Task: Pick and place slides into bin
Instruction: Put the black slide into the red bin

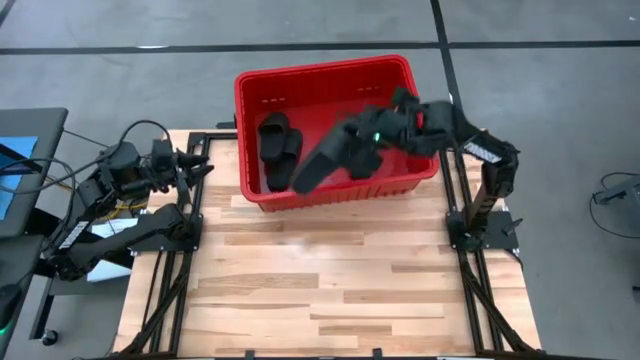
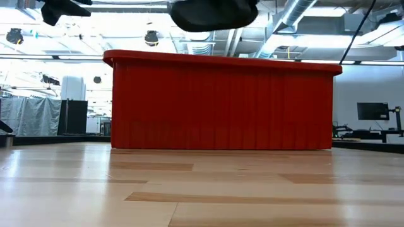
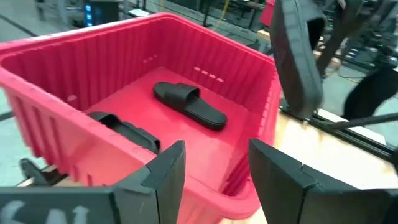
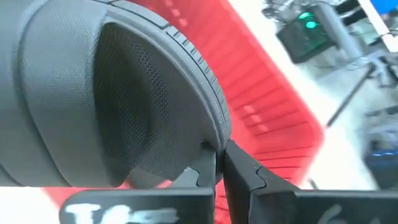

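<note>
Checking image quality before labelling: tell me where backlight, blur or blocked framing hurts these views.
Low view: bright ceiling lights silhouette the held slide above the bin. Right wrist view: that slide fills the frame, close and soft, pinched in the right tool; background blurred. Left wrist view: sharp on one slide in the bin; left tool open.

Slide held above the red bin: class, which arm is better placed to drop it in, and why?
The right arm. Its pincer is already shut on the slide above the red bin. The left pincer is open and empty beside the bin.
</note>
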Robot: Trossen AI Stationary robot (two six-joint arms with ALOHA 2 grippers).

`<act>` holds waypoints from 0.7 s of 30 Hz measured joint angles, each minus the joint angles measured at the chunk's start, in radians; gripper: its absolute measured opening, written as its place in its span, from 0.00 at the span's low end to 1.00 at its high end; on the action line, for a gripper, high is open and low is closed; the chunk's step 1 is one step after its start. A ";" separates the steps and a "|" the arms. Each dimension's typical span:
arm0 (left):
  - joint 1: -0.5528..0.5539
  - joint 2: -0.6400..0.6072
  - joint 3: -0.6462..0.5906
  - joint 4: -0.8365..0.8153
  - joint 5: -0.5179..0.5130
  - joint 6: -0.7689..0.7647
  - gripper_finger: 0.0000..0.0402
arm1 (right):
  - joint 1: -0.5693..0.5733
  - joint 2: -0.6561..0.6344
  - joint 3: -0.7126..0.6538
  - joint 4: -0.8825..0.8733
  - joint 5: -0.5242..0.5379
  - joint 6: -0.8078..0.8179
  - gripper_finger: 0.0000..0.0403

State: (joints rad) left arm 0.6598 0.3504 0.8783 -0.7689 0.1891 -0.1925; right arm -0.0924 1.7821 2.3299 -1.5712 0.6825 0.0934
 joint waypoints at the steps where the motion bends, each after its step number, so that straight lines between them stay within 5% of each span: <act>1: 0.000 0.000 0.000 0.000 -0.014 0.000 0.41 | -0.026 0.000 0.012 0.001 0.000 -0.031 0.00; 11: 0.000 0.000 0.000 0.000 -0.095 0.000 0.41 | -0.311 0.000 0.025 0.094 -0.010 -0.358 0.00; 21: 0.000 0.000 0.000 0.002 -0.126 -0.011 0.41 | -0.529 0.006 0.024 0.321 -0.141 -0.611 0.00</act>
State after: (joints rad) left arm 0.6594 0.3506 0.8783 -0.7668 0.0628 -0.2039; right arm -0.6212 1.7878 2.3535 -1.2501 0.5417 -0.5176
